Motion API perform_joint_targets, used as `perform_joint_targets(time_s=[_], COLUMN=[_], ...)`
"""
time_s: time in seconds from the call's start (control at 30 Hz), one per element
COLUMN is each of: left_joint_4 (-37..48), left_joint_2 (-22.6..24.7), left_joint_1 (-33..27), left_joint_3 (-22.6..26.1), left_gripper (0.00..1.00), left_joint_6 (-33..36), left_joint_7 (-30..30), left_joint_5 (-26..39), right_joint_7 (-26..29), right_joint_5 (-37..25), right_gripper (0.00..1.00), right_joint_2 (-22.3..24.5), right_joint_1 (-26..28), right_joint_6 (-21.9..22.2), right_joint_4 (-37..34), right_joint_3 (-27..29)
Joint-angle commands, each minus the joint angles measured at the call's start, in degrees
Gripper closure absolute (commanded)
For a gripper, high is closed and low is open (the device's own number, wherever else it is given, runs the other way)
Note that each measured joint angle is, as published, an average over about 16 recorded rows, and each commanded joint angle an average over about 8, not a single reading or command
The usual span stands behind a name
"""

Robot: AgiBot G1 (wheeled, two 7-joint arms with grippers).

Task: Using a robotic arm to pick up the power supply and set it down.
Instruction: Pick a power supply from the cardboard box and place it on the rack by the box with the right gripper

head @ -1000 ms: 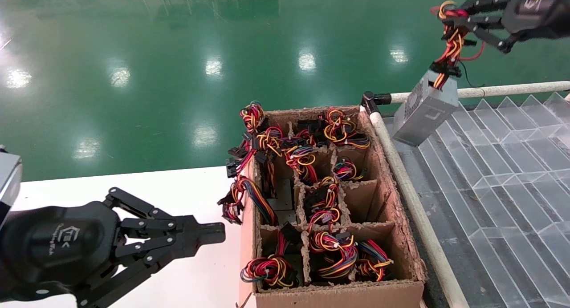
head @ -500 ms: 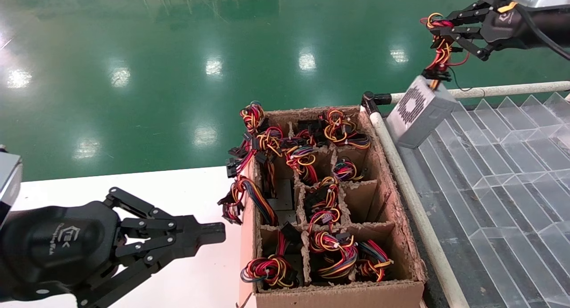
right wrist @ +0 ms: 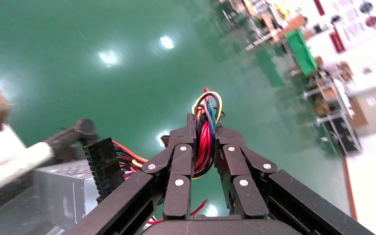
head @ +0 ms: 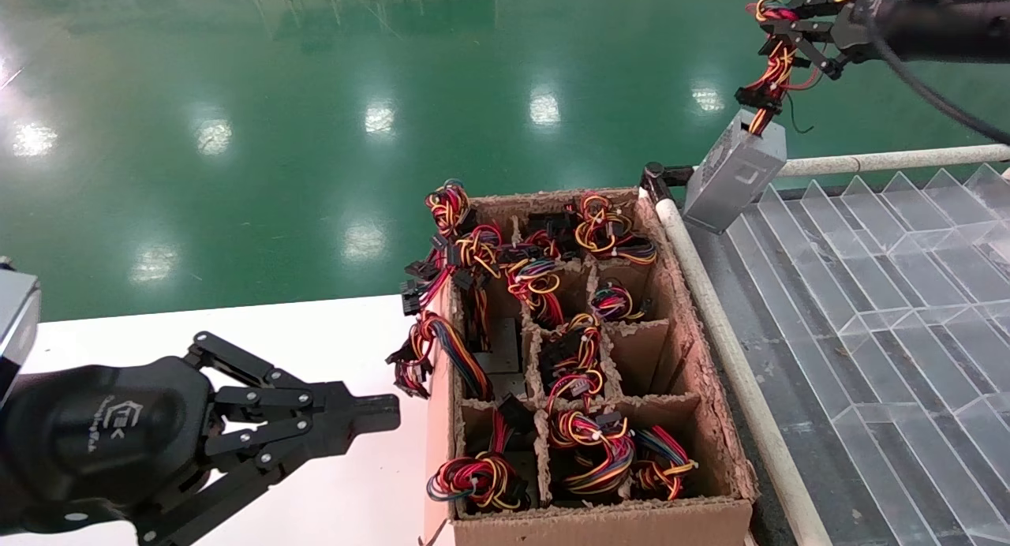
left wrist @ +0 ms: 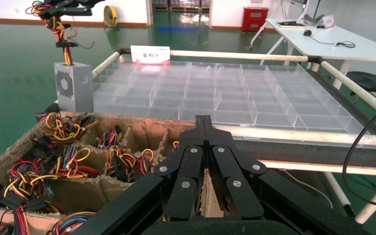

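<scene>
Grey power supply [head: 734, 171] dangles by its wire bundle [head: 769, 65] from the clenched right pincer [head: 777, 21] over the clear tray's [head: 884, 293] far corner, while the left pincer [head: 371, 412], closed, idles above the white desk [head: 316, 333].

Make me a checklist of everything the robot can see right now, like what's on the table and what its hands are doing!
Surface: white table under the left arm; a clear divided tray with a white tube frame on the right.
Job's things: power supply, a grey box, hangs by its wire bundle over the tray's far left corner; whether it touches the tray cannot be told.
Clutter: cardboard box with dividers, holding more coiled coloured wires.
Grippers: right gripper is shut on the wire bundle, high up; left gripper is shut, holds nothing and is parked over the table.
Cables: black cable runs along the right arm.
Surroundings: shiny green floor.
</scene>
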Motion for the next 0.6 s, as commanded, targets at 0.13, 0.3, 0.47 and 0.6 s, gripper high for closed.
perform_joint_targets(time_s=[0.13, 0.3, 0.47, 0.6], left_joint_4=[0.0, 0.0, 0.0, 0.0], left_joint_2=[-0.01, -0.01, -0.02, -0.02], left_joint_1=[0.0, -0.01, -0.01, -0.01], left_joint_3=[0.01, 0.03, 0.04, 0.05], left_gripper=[1.0, 1.0, 1.0, 1.0], left_joint_6=[-0.01, -0.01, -0.02, -0.02], left_joint_7=[0.01, 0.01, 0.02, 0.03], left_joint_5=[-0.01, -0.02, -0.03, -0.04], right_joint_7=[-0.99, -1.56, -2.03, -2.29], right_joint_5=[0.4, 0.96, 1.26, 1.25], right_gripper=[1.0, 1.0, 1.0, 1.0], right_joint_2=[-2.54, -4.42, -5.48, -6.09], right_joint_1=[-0.94, -1.47, -2.03, -2.67], right_joint_6=[5.29, 7.07, 6.53, 5.23], right_joint_4=[-1.73, -2.54, -3.31, -3.92], right_joint_3=[0.37, 0.76, 0.95, 0.93])
